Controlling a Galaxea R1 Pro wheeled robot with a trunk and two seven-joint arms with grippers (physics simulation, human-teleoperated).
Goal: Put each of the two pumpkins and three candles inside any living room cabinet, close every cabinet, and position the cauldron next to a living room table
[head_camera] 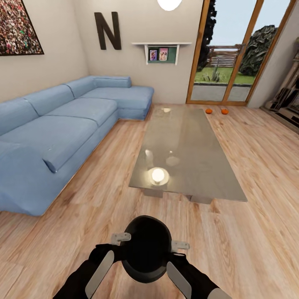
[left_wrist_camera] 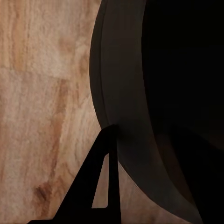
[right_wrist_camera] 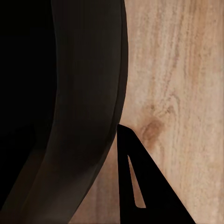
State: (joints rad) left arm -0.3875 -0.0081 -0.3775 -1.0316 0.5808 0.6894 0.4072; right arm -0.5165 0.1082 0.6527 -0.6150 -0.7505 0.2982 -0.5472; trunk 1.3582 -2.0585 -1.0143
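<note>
The cauldron point(head_camera: 147, 248) is seen in the head view at the near centre, carried between both arms above the wooden floor point(head_camera: 257, 166), a short way in front of the near end of the table point(head_camera: 187, 153). It is pinched at its rim from both sides: the left gripper point(head_camera: 120, 238) is set on the left rim and the right gripper point(head_camera: 180, 246) on the right rim. In each wrist view one dark fingertip is seen lying against the outer wall of the pot (left point(left_wrist_camera: 108, 140), right point(right_wrist_camera: 122, 135)); the second finger is hidden inside the mouth, so each gripper is judged closed onto the rim wall. The body is round, squat and matt black, with a wide mouth and a smooth curved wall; it is judged rigid and fairly heavy, and liable to swing or slip if one rim grip is eased before the other. A two-sided rim hold is judged the sound one. The table top is glossy grey and rectangular, with lamp reflections on it, and is carried on angled grey legs. Two small orange pumpkins point(head_camera: 209, 111) point(head_camera: 224, 111) are noted on the floor at the far end of the table, near the glazed door point(head_camera: 224, 54). A blue fabric sofa point(head_camera: 62, 124) is recorded on the left.
</note>
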